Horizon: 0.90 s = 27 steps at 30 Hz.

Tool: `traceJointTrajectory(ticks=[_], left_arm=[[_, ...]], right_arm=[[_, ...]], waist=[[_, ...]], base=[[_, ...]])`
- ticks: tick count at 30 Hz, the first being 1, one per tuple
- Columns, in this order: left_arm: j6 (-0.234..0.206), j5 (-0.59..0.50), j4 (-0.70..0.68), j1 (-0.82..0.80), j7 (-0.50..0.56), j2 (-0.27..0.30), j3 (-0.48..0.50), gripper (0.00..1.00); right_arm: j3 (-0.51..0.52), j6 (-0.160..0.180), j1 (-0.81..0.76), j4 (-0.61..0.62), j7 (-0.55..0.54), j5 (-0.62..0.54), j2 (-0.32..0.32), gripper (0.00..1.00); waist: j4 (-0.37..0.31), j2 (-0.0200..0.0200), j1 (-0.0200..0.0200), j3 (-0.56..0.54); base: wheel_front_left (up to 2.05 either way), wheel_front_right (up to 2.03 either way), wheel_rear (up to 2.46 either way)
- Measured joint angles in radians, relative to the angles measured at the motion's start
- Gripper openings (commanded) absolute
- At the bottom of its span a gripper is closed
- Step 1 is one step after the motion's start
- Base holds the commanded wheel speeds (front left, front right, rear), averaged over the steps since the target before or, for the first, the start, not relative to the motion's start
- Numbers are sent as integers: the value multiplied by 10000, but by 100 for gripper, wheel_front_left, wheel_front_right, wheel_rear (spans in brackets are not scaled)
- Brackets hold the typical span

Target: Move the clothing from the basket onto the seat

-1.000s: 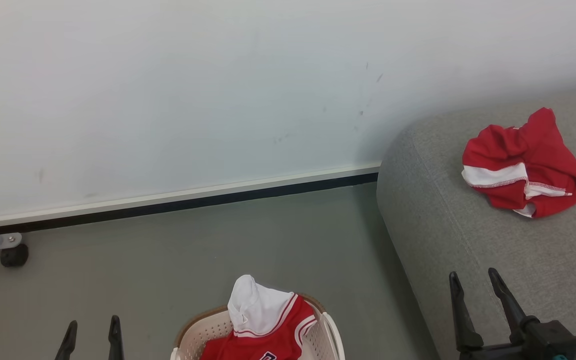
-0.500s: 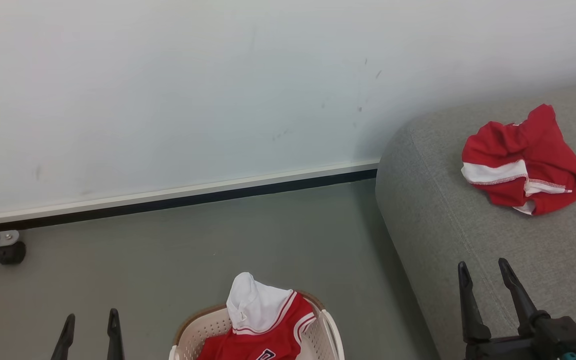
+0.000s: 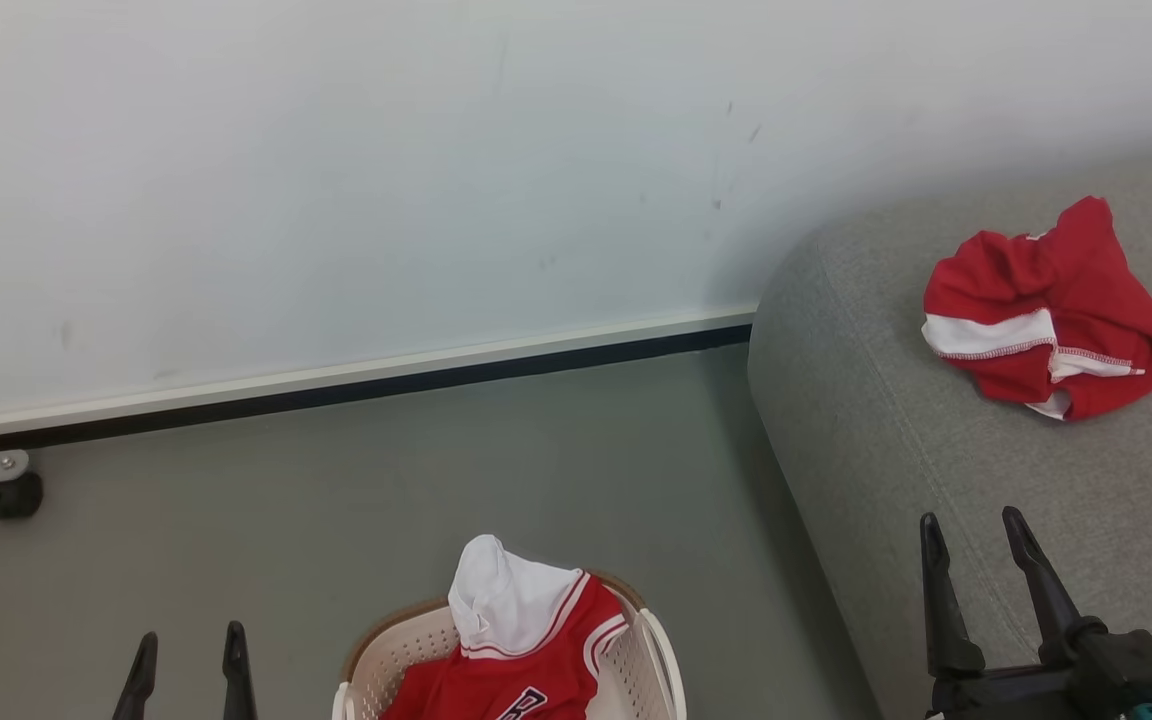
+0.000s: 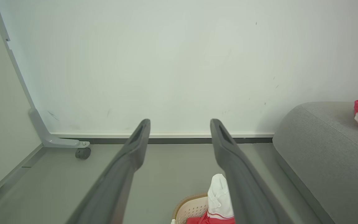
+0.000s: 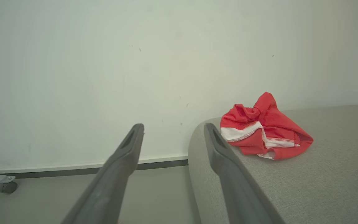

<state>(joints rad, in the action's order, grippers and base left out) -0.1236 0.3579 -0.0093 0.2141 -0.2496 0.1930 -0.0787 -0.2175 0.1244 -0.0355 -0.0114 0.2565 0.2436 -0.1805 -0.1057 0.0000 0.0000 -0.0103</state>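
Roughly btwn left claw [image 3: 190, 633], right claw [image 3: 971, 516], jersey [image 3: 526, 650] in basket [image 3: 398, 665]

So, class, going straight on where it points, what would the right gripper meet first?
Probably the white wall, with the right gripper skimming past the corner of the seat; depth is unclear.

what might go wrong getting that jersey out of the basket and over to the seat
1. The jersey bunches over the basket's far rim; lifting it may snag and drag or tip the basket.
2. The basket sits partly cut off at the head view's bottom edge, so the open left gripper or right gripper might grasp it poorly.
3. Dropped near the seat's rounded edge, the jersey could slide to the floor.
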Motion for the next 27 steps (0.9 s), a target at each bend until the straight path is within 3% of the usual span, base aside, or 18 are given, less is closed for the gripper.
traceJointTrajectory(ticks=[11, 27], left_arm=[[107, -167, 25, -755, 15, 4, -493, 100], [978, -811, 1787, -3350, 941, -132, -2036, 100]], right_arm=[[313, 0, 171, 476, 0, -67, 0, 100], [690, 0, 1898, 993, 2, -84, 63, 100]], waist=[[-122, 0, 0, 831], [-479, 3, 2, 2838]], base=[[0, 0, 0], [0, 0, 0]])
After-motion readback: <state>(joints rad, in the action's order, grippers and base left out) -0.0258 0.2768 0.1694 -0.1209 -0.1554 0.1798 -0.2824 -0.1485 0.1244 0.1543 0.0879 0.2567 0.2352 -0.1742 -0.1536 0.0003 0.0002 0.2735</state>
